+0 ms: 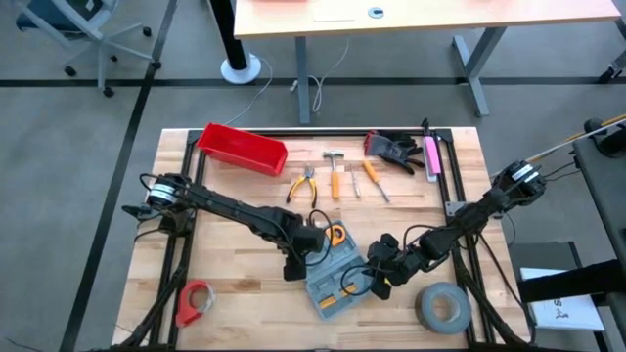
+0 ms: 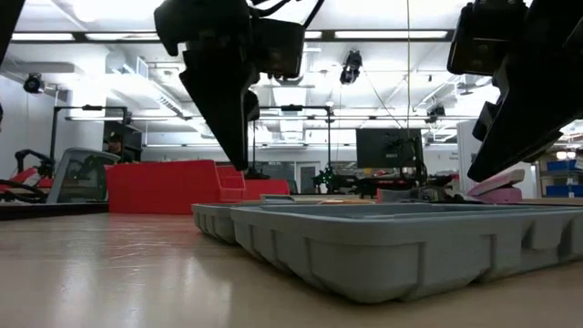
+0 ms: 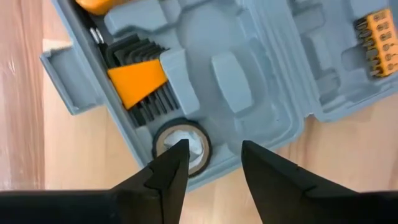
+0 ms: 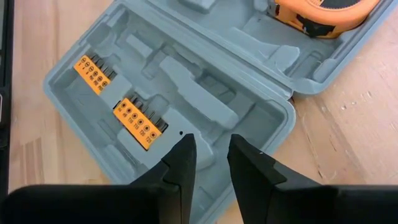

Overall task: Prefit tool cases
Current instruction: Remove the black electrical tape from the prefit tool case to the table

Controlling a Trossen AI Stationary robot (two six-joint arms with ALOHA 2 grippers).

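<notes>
Wooden table (image 1: 245,279), grey-blue tool case (image 1: 333,279) open

Lighting's pretty even from where I sit: bright ceiling strip lights (image 2: 383,35) overhead, blown out white in the low view. My arms go almost black against them there. The table (image 2: 109,273) close to the lens is soft and blurry. Wrist views are crisp, with only soft shadows.
</notes>
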